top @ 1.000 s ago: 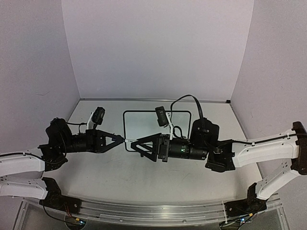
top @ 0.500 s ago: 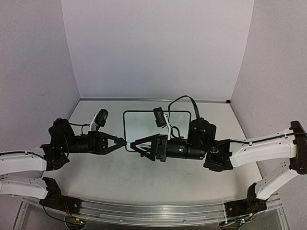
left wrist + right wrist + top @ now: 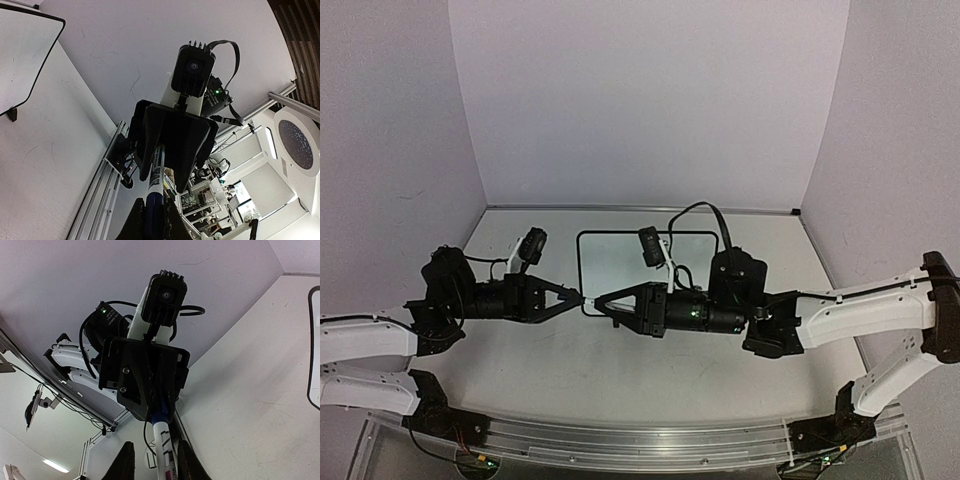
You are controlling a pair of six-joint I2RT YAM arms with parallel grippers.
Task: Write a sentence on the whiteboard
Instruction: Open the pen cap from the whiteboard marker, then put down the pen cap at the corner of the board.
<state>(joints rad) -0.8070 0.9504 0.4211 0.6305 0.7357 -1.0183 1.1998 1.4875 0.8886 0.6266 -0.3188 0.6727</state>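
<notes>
The print on the marker [image 3: 163, 442] barrel was too small to read. The left gripper [image 3: 578, 296] was clamped tight on the marker's dark end. The right gripper [image 3: 598, 300] had its fingers on either side of the white end, but whether they pinched it could not be told. The whiteboard [image 3: 620, 258] lay at mid-table, at 2 o'clock from the meeting tips. Since a second before, the right gripper had slid toward 9 o'clock, closing the gap between the two, and its jaws had narrowed.

Pale lilac walls close in the white desk [image 3: 620, 375] on three sides: a back wall [image 3: 640, 100] and two side walls. An aluminium rail [image 3: 650, 440] edges its near side. The left wrist view shows a dark slatted ceiling [image 3: 300, 35], a round ceiling light [image 3: 299, 142] and bright windows [image 3: 243, 192].
</notes>
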